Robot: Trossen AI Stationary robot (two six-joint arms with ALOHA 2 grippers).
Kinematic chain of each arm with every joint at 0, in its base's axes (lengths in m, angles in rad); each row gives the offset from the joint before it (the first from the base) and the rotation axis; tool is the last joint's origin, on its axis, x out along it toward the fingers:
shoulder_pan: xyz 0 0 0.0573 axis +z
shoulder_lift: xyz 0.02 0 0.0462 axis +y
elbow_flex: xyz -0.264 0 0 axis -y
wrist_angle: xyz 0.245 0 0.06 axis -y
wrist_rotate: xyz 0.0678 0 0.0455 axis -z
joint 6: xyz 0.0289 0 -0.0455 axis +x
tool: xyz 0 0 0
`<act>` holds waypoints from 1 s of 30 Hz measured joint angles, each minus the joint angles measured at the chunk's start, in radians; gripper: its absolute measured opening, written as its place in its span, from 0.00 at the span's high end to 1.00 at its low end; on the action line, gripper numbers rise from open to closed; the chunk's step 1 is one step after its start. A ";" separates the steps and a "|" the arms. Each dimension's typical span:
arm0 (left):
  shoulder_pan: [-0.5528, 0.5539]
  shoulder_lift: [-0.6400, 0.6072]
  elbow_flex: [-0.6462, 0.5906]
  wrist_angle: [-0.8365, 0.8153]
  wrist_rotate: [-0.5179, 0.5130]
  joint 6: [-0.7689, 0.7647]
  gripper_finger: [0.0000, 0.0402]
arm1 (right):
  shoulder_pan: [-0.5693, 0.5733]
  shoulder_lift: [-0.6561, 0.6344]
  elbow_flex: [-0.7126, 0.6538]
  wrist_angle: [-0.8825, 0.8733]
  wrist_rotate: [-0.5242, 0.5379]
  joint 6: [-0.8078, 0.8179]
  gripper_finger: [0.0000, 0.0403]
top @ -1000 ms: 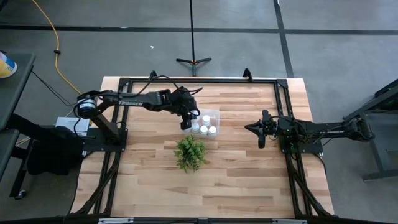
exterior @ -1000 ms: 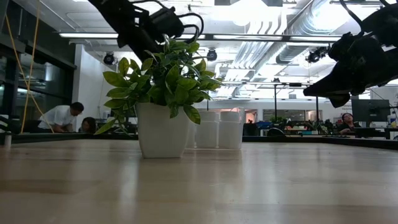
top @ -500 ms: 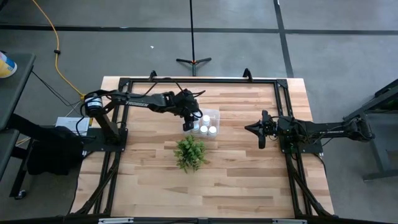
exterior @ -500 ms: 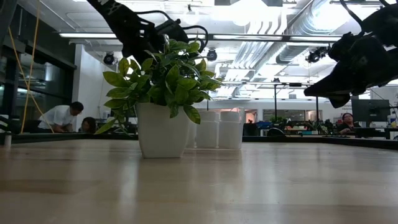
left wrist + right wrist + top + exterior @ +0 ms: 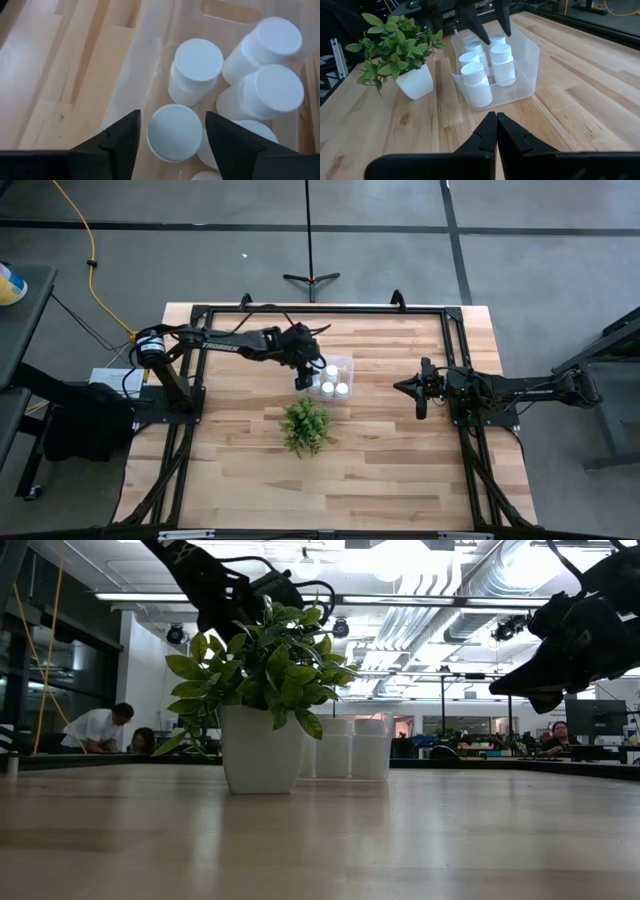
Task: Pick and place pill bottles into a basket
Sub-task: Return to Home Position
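Overhead, table-level and both wrist cameras all see the basket (image 5: 345, 364).

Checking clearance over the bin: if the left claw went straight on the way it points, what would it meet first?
The left claw, open, points at the white cap of a pill bottle standing in the basket; it would likely meet that cap first, though depth is unclear.
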 joint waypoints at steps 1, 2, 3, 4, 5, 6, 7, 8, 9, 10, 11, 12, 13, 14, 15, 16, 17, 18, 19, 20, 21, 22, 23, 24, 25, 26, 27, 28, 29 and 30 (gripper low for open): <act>0.000 0.000 0.007 -0.006 -0.006 -0.009 0.36 | 0.000 0.000 0.000 0.000 0.000 0.000 1.00; 0.000 -0.004 0.019 -0.014 -0.016 -0.023 0.35 | 0.000 0.000 0.000 0.000 -0.001 0.000 1.00; 0.000 -0.013 0.033 -0.020 -0.026 -0.037 0.35 | 0.000 0.000 0.000 0.000 -0.001 0.000 1.00; 0.000 -0.024 0.050 -0.021 -0.034 -0.050 0.36 | 0.000 0.000 0.000 0.000 -0.001 0.000 1.00; 0.000 -0.039 0.073 -0.018 -0.049 -0.052 0.37 | 0.000 0.000 0.000 0.000 -0.001 0.000 1.00; 0.000 -0.053 0.093 -0.014 -0.052 -0.052 0.38 | 0.000 0.000 0.000 0.000 -0.001 0.000 1.00; 0.000 -0.068 0.111 -0.016 -0.058 -0.048 0.40 | 0.000 0.000 0.000 0.000 -0.001 0.000 1.00; 0.000 -0.083 0.130 -0.018 -0.064 -0.045 0.42 | 0.000 0.000 0.000 0.000 -0.001 0.000 1.00; 0.000 -0.096 0.150 -0.019 -0.072 -0.044 0.44 | 0.000 0.000 0.000 0.000 -0.004 0.000 1.00; 0.000 -0.110 0.171 -0.014 -0.073 -0.045 0.47 | 0.000 0.000 0.000 -0.001 -0.012 0.000 1.00; 0.000 -0.129 0.189 -0.002 -0.074 -0.049 0.50 | 0.000 0.000 0.000 -0.002 -0.022 0.000 1.00; 0.000 -0.149 0.204 0.008 -0.071 -0.051 0.53 | 0.000 0.000 0.000 -0.003 -0.024 0.000 1.00; 0.000 -0.171 0.219 0.017 -0.059 -0.051 0.56 | 0.000 0.000 0.000 -0.003 -0.027 0.000 1.00; 0.000 -0.189 0.231 0.033 -0.044 -0.052 0.59 | 0.000 0.000 0.000 -0.003 -0.027 0.000 1.00; 0.000 -0.206 0.238 0.044 -0.029 -0.052 0.63 | 0.000 0.000 0.000 -0.003 -0.027 0.000 1.00; 0.000 -0.226 0.237 0.048 -0.014 -0.056 0.66 | 0.000 0.000 0.000 -0.002 -0.027 0.000 1.00; 0.000 -0.244 0.231 0.053 0.000 -0.070 0.70 | 0.000 0.000 0.000 0.002 -0.028 0.000 1.00; 0.000 -0.259 0.224 0.067 0.016 -0.088 0.74 | 0.000 0.000 0.000 0.008 -0.030 0.000 1.00; 0.000 -0.277 0.214 0.082 0.036 -0.100 0.78 | 0.000 0.000 0.000 0.018 -0.039 -0.002 1.00; 0.000 -0.302 0.197 0.087 0.059 -0.104 0.82 | 0.000 0.000 0.000 0.039 -0.047 -0.012 1.00; 0.000 -0.328 0.176 0.087 0.078 -0.102 0.86 | 0.000 0.000 0.000 0.059 -0.050 -0.027 1.00; 0.000 -0.348 0.155 0.090 0.088 -0.093 0.90 | 0.000 -0.001 0.000 0.073 -0.053 -0.039 1.00; 0.000 -0.373 0.122 0.098 0.102 -0.081 0.94 | 0.000 0.000 0.000 0.084 -0.053 -0.046 1.00; 0.000 -0.397 0.082 0.096 0.114 -0.078 0.95 | 0.000 0.000 0.000 0.089 -0.051 -0.051 1.00; 0.000 -0.415 0.038 0.101 0.129 -0.079 0.95 | 0.000 0.000 0.000 0.097 -0.048 -0.052 1.00; 0.000 -0.434 -0.014 0.131 0.140 -0.087 0.94 | 0.000 -0.001 0.000 0.102 -0.047 -0.053 1.00; 0.000 -0.457 -0.069 0.165 0.147 -0.106 0.93 | 0.000 -0.003 0.000 0.103 -0.047 -0.053 1.00; 0.000 -0.485 -0.128 0.204 0.159 -0.124 0.91 | 0.000 -0.003 0.000 0.104 -0.050 -0.053 1.00; -0.001 -0.516 -0.185 0.261 0.165 -0.133 0.89 | 0.000 -0.003 0.000 0.105 -0.056 -0.053 1.00; -0.001 -0.549 -0.240 0.309 0.175 -0.134 0.87 | 0.000 -0.004 0.000 0.107 -0.064 -0.053 1.00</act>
